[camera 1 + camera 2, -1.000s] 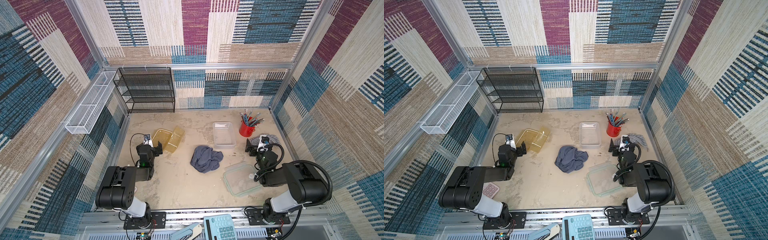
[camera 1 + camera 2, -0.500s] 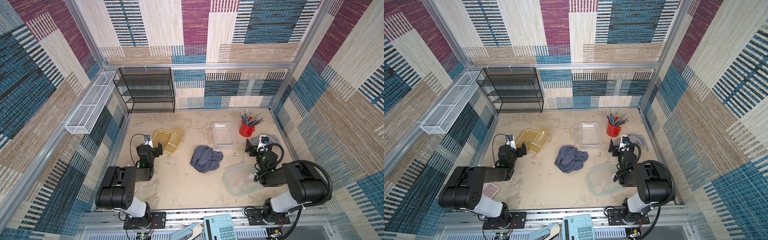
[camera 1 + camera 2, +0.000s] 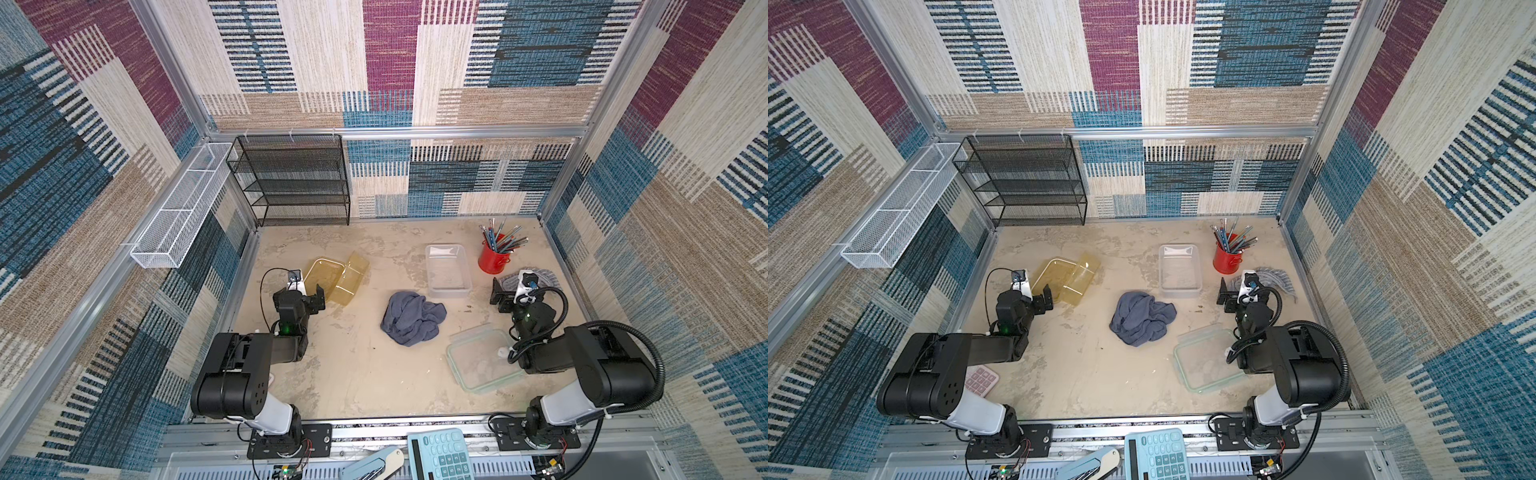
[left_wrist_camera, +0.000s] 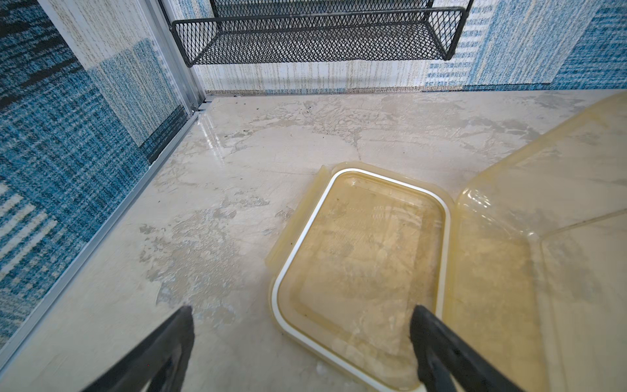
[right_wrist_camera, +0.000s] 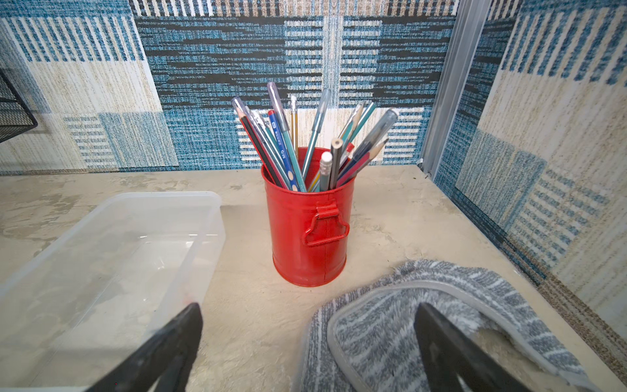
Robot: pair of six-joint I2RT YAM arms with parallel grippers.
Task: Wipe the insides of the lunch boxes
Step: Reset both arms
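The amber lunch box (image 3: 351,279) (image 3: 1077,280) lies at the left beside its white-rimmed amber lid (image 3: 322,272) (image 4: 359,261). The clear lunch box (image 3: 448,270) (image 3: 1179,270) (image 5: 101,258) stands open at the back right. Its green-rimmed lid (image 3: 482,361) lies flat near the front right. A crumpled blue-grey cloth (image 3: 413,318) (image 3: 1142,318) rests in the middle. My left gripper (image 3: 309,291) (image 4: 302,325) hangs open and empty at the amber lid's near edge. My right gripper (image 3: 510,291) (image 5: 307,325) is open and empty, right of the clear box.
A red pencil cup (image 3: 492,257) (image 5: 308,230) stands just beyond my right gripper. A striped grey cloth (image 3: 536,276) (image 5: 424,322) lies under its outer finger. A black mesh shelf (image 3: 291,183) stands at the back left. A pink calculator (image 3: 980,380) lies under the left arm.
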